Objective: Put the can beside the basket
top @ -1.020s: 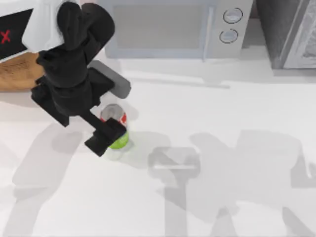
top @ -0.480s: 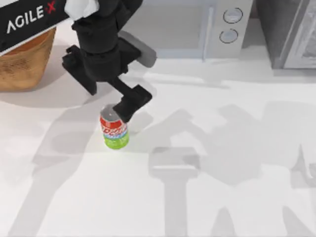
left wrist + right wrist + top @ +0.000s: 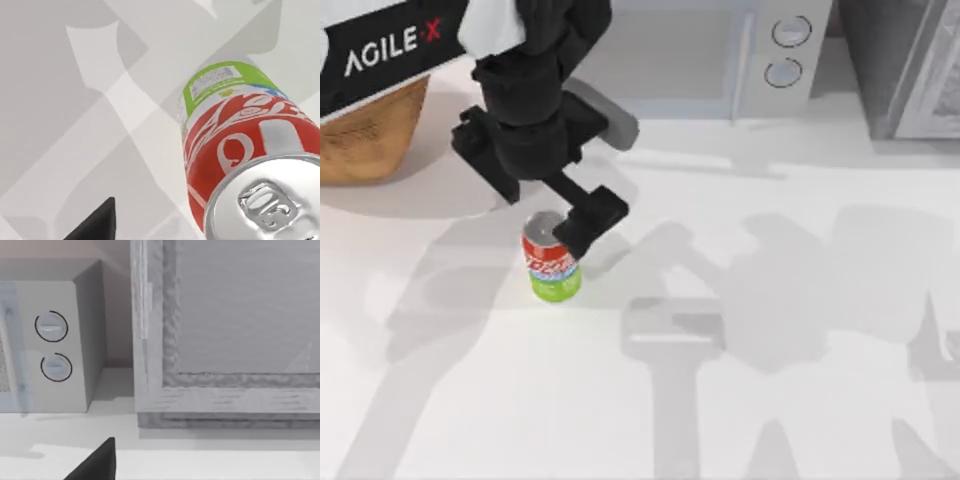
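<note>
The can [image 3: 552, 268] stands upright on the white table, red above and green below, with a silver top. It is a short way to the right of and in front of the orange-brown wicker basket [image 3: 368, 132] at the far left, not touching it. My left gripper [image 3: 572, 230] hangs just above the can's top, open, holding nothing. The left wrist view looks down on the can [image 3: 235, 145], with one dark fingertip [image 3: 97, 222] off to its side. One fingertip [image 3: 97, 460] of my parked right gripper shows in the right wrist view, set wide of centre.
A grey microwave [image 3: 670, 50] stands along the back edge, its dials [image 3: 52, 347] facing the right wrist camera. A grey cabinet [image 3: 910, 70] fills the back right corner. Arm shadows lie over the bare white tabletop [image 3: 770, 400] in front.
My left gripper has come down to just above the can's top. The can stays standing in the same spot.
</note>
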### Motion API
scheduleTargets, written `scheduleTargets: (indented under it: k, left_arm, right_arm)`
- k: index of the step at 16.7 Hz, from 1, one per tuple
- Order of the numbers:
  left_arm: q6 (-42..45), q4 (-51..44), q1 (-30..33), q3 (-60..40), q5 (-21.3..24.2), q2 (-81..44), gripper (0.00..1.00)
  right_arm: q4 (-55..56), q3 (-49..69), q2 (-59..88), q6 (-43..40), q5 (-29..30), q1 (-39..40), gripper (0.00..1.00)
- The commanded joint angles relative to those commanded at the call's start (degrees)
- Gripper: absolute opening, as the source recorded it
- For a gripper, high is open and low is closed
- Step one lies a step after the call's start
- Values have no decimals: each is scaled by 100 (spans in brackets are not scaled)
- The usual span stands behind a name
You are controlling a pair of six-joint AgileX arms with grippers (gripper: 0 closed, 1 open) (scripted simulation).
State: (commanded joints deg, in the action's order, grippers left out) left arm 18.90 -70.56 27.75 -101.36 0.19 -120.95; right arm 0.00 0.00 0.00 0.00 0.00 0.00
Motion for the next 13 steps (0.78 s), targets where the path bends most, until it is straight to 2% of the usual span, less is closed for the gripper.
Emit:
scheduleTargets:
  k: [5, 9, 13]
  left_arm:
    - [-4, 834, 2, 675, 1, -148, 100]
    - [-4, 876, 3, 715, 1, -157, 100]
    - [-4, 876, 3, 715, 1, -157, 70]
  right_arm:
    - [0, 0, 0, 0, 0, 0, 100]
    - [0, 0, 0, 0, 0, 0, 100]
    - [0, 0, 0, 0, 0, 0, 100]
